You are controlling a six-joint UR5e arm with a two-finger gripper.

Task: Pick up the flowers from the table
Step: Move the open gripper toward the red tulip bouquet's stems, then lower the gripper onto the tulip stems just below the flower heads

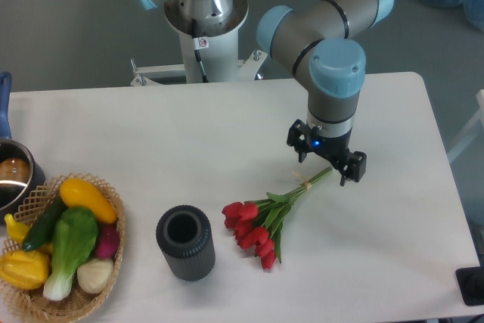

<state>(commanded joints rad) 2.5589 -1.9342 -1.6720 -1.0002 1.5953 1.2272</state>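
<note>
The flowers, red tulips with green leaves, lie flat on the white table right of centre. Their thin stems run up and to the right. My gripper hangs directly over the stem ends, fingers open on either side of them, one finger at the upper left and one finger at the lower right. Nothing is held. The blooms point toward the dark cylinder.
A wicker basket of vegetables sits at the front left edge, with a pot behind it. The dark open-topped cylinder stands just left of the tulip heads. A black object is at the front right corner.
</note>
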